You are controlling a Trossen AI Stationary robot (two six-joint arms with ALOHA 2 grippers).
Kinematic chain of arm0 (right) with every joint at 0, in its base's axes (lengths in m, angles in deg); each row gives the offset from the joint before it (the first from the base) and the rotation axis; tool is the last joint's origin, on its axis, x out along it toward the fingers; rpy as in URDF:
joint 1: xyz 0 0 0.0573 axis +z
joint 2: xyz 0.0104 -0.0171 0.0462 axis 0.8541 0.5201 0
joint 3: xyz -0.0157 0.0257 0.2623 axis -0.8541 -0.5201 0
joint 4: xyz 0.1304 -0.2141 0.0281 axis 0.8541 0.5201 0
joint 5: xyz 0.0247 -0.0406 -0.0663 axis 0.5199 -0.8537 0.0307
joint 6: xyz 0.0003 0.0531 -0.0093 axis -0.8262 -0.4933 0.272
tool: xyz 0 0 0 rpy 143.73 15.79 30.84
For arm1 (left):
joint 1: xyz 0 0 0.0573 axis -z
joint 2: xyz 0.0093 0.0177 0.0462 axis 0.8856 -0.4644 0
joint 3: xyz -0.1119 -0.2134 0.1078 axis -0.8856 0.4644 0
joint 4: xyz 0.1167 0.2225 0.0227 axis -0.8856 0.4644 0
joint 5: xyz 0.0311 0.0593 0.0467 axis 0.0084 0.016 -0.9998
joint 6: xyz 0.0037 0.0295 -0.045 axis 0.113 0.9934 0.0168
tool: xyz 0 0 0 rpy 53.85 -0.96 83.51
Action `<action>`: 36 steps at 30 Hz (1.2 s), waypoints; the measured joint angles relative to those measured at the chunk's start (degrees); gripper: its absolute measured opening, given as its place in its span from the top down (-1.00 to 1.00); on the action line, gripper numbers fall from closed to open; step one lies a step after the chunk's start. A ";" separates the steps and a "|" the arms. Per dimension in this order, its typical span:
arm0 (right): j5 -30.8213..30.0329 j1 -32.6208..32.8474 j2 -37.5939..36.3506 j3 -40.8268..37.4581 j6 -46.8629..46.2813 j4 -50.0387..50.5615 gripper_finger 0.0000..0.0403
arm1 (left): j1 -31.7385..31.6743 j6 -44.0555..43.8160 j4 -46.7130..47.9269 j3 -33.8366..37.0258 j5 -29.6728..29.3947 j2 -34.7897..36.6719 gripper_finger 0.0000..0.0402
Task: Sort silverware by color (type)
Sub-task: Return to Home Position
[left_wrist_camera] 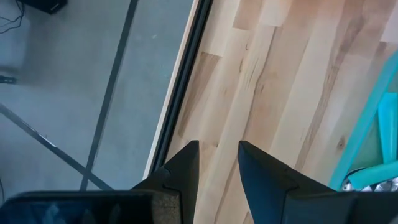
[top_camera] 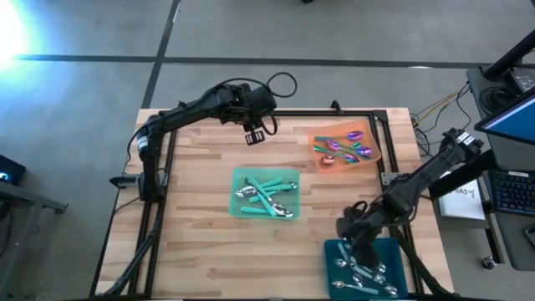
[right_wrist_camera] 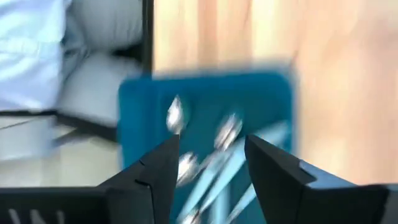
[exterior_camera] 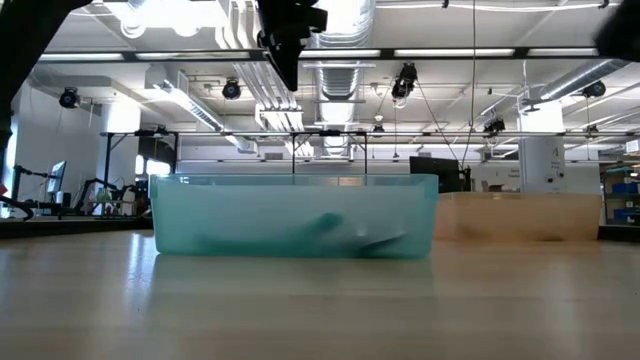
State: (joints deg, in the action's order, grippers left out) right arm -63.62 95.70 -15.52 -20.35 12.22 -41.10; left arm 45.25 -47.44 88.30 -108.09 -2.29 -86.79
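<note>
Three trays hold the silverware. A green tray [top_camera: 264, 194] at the table's middle holds teal-handled silver spoons. An orange tray [top_camera: 345, 147] at the far right holds iridescent purple-pink spoons. A dark teal tray [top_camera: 366, 267] at the near right holds silver spoons [right_wrist_camera: 205, 158]. My right gripper [top_camera: 358, 242] is open above the dark teal tray's far end, holding nothing. My left gripper [top_camera: 254, 134] is open and empty, raised above the far edge of the table, left of the orange tray.
A black frame rail [top_camera: 334, 113] runs along the table's far edge and sides. In the low view the green tray [exterior_camera: 295, 215] stands in front, the orange tray [exterior_camera: 520, 217] behind it to the right. Bare wood [top_camera: 192, 242] lies at the near left.
</note>
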 joint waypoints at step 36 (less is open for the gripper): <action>-21.76 -17.66 -33.04 -48.10 34.39 -60.77 0.18 | -0.66 -1.44 2.17 2.96 0.00 0.00 0.53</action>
State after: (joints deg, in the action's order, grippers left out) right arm -85.39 78.04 -48.57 -68.45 46.61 -101.88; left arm 44.59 -48.88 90.47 -105.12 -2.29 -86.78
